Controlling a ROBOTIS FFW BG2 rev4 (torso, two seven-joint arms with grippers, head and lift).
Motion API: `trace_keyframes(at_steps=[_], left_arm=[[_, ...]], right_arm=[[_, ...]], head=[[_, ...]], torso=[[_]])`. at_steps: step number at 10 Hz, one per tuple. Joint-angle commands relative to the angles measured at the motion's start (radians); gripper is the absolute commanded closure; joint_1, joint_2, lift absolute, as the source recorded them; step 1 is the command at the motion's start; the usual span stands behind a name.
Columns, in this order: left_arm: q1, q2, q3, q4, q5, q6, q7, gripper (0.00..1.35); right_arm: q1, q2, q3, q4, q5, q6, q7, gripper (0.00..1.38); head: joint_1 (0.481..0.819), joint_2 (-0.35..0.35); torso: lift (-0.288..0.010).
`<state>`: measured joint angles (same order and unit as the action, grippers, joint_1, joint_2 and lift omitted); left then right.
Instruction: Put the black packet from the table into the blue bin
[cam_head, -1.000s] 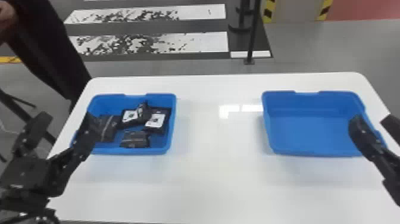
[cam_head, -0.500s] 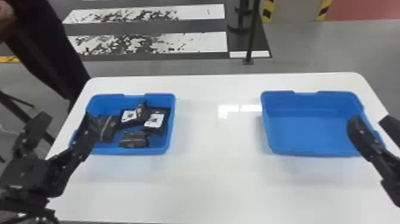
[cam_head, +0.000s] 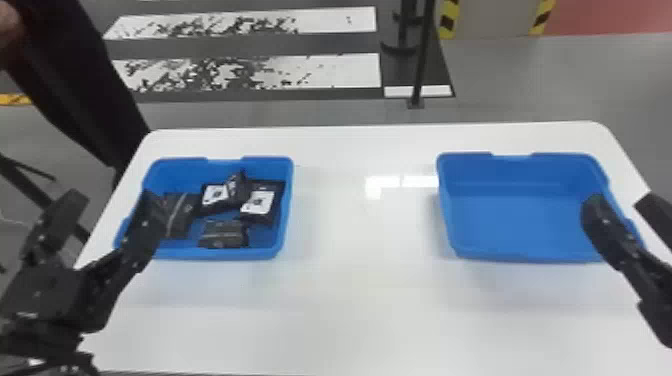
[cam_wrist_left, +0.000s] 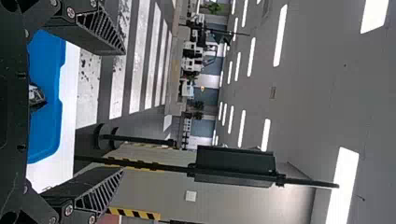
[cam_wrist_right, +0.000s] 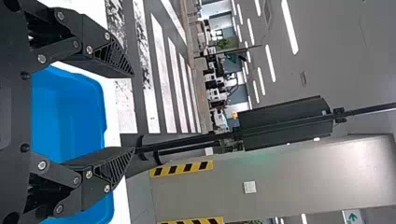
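- Hardly anything has moved since the earlier head views: the left end effector (cam_head: 112, 197), the right end effector (cam_head: 619, 199), both bins and the packets keep their places, apart from a very slight sideways shift of the whole scene.
- Black packets lie in the left blue bin (cam_head: 215, 251), on the robot's left side of the white tabletop (cam_head: 360, 300); which of them the task means, I cannot tell.
- Among them, a striped black packet (cam_head: 178, 216) lies toward the bin's left side, and a small black packet (cam_head: 223, 235) lies near its front wall.
- Farther back are a white-labelled packet (cam_head: 215, 195) and, to its right, a second white-labelled packet (cam_head: 257, 204), with a crumpled packet (cam_head: 240, 186) between them, its top raised.
- Well apart from that bin, the right blue bin (cam_head: 520, 225) stands on the tabletop's right side, its wide blue floor in view.
- Left end effector: released, its two fingers spread wide in the left wrist view; in the head view one finger overlaps the left bin's left side.
- Right end effector: also released, fingers apart in the right wrist view; in the head view it overlaps the right bin's right edge.
- Behind the tabletop, a black pole (cam_head: 424, 55) stands beside white floor stripes (cam_head: 250, 72).
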<state>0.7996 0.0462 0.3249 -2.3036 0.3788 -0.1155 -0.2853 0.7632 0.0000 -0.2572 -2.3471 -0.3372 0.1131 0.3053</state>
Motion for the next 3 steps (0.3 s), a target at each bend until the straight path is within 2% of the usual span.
trace_keyframes(at_steps=[1, 3], left_arm=[[-0.002, 0.000, 0.000, 0.000, 0.004, 0.007, 0.000, 0.15], [-0.002, 0.000, -0.002, 0.003, 0.004, 0.007, 0.000, 0.15]], right_arm=[[0.000, 0.001, 0.000, -0.003, 0.000, 0.000, 0.000, 0.51], [0.000, 0.001, 0.000, 0.000, 0.000, 0.000, 0.000, 0.51]], head=[[0.695, 0.073], [0.695, 0.074]], torso=[[-0.110], [-0.110]])
